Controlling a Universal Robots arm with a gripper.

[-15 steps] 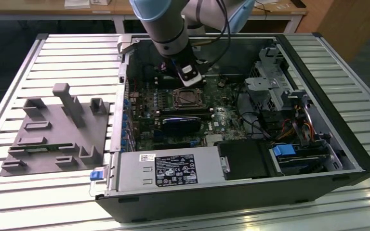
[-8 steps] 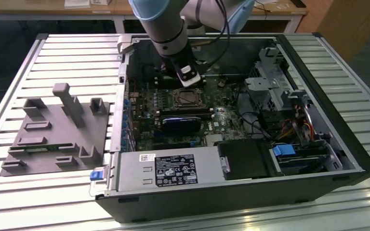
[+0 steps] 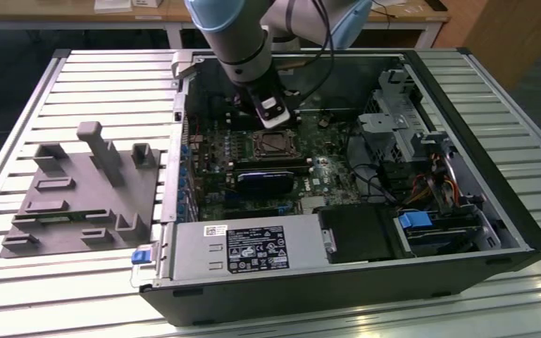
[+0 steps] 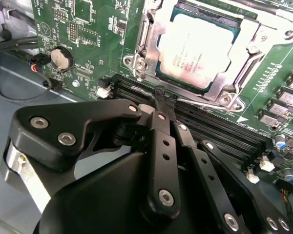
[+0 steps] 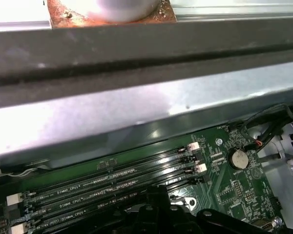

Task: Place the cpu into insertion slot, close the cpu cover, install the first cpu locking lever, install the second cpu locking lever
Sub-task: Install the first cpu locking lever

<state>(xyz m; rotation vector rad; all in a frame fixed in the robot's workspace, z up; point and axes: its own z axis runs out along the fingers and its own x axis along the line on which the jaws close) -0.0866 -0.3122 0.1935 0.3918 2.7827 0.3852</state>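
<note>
The small square cpu, its pale silver-grey metal top faintly printed, lies flat in the insertion slot on the green circuit board — the thin silver frame of the cpu cover lies down over its edges. The black end effector is clenched, fingertips meeting beside the socket at the end of a thin silver wire lever — whether they pinch it, I cannot tell.
</note>
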